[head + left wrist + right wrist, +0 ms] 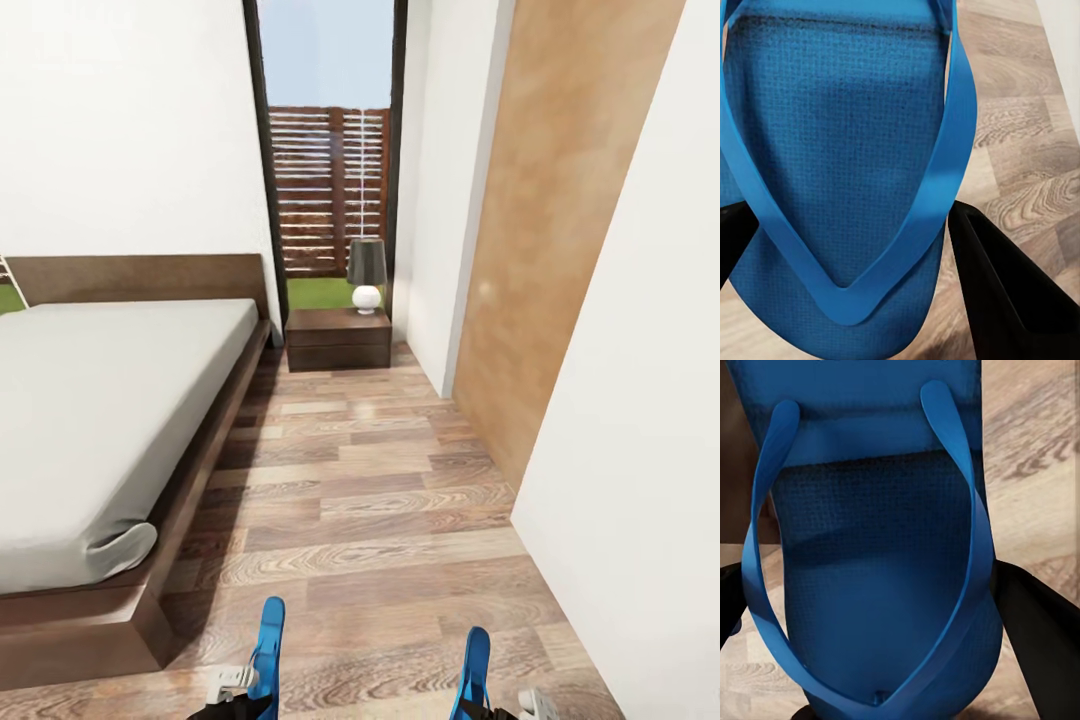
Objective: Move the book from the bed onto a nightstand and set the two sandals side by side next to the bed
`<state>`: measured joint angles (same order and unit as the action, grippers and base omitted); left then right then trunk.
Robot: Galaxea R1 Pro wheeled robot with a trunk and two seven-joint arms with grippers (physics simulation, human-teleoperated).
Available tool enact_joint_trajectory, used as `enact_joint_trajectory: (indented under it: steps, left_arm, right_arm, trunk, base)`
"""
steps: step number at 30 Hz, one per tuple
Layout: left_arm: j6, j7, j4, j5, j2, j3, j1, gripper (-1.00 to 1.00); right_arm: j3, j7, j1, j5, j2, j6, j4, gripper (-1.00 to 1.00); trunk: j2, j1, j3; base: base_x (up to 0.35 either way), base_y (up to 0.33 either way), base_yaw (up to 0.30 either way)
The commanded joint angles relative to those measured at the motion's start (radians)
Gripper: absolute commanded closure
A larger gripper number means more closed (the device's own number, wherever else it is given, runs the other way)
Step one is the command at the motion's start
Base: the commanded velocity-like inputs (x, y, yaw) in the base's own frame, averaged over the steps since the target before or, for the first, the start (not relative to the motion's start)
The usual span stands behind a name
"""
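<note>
Blue textured sandals (840, 150), 1 clamped in each hand (262, 690) (478, 700), above wood-grain floor (380, 520).

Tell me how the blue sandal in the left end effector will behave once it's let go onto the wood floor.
The sandal looks thin and flat, so it will probably land flat without rolling. Its thin straps look flexible and may flop or catch on the fingers at release. Its textured sole suggests light foam, so it probably won't skid far on the floor.
</note>
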<state>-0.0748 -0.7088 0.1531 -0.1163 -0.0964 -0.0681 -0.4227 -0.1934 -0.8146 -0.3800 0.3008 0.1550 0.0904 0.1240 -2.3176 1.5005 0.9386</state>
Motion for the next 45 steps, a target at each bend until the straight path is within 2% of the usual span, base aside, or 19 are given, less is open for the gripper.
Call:
enact_joint_trajectory:
  steps: [1,12,23,33,45]
  left_arm:
    - [-0.002,-0.006,-0.001,0.003,0.0,-0.007,-0.001,1.0]
    - [-0.002,-0.006,-0.001,0.003,0.0,-0.007,-0.001,1.0]
    - [-0.002,0.002,-0.001,0.003,0.001,-0.007,-0.001,1.0]
    - [-0.003,0.002,-0.001,0.003,0.0,-0.009,-0.001,1.0]
    - [-0.003,0.002,-0.001,0.003,0.0,-0.009,-0.001,1.0]
  right_arm:
    - [-0.009,-0.005,0.0,0.001,0.0,0.011,0.0,1.0]
    - [-0.008,-0.005,0.0,0.0,-0.001,0.011,0.0,1.0]
    - [-0.008,-0.004,0.0,-0.002,-0.001,0.011,-0.002,1.0]
    - [-0.008,-0.003,0.0,-0.003,0.0,0.011,-0.002,1.0]
    - [-0.008,-0.003,0.0,-0.003,-0.002,0.011,-0.002,1.0]
  trunk:
    - [0.0,0.0,0.002]
    - [0.0,0.0,0.003]
    - [0.0,0.0,0.003]
    - [0.0,0.0,0.003]
    - [0.0,0.0,0.003]
  base:
    - [0.0,0.0,-0.033]
    - [0.022,-0.006,-0.005]
    - [0.261,-0.063,0.0]
    - [0.077,-0.002,0.0]
    - [0.303,0.0,0.0]
